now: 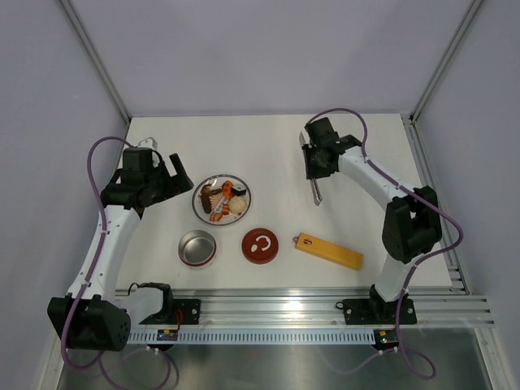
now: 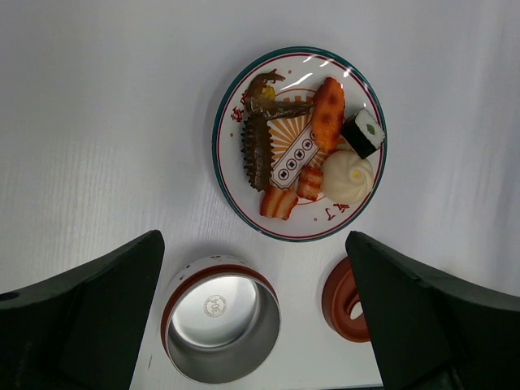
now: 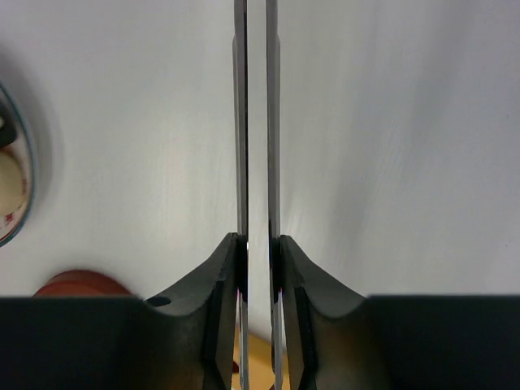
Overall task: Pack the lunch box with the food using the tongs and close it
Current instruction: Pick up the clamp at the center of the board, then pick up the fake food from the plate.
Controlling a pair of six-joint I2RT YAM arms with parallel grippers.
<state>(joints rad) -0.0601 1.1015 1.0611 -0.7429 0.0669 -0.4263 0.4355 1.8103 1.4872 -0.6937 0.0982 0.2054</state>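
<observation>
The tongs [image 1: 314, 188] hang over the table's right half, and my right gripper [image 1: 318, 161] is shut on them. In the right wrist view both fingers press the two thin silver arms of the tongs [image 3: 240, 122], which run nearly parallel with a narrow gap; the right gripper [image 3: 258, 244] holds them mid-length. The lunch box [image 1: 197, 248] stands open and empty, its steel inside showing [image 2: 221, 329]. Beside it lies the dark-red lid [image 1: 260, 245] [image 2: 345, 302]. The food [image 1: 222, 200] [image 2: 328, 114] sits on a plate. My left gripper [image 1: 168, 175] [image 2: 253, 237] hovers open left of the plate.
The patterned plate [image 1: 198, 195] [image 2: 221, 175] lies between the arms, behind the lunch box. A long yellow-orange bar [image 1: 328, 251] rests right of the lid and shows below the tongs [image 3: 258, 366]. The plate's rim [image 3: 20, 162] and the lid [image 3: 77, 283] edge into the right wrist view.
</observation>
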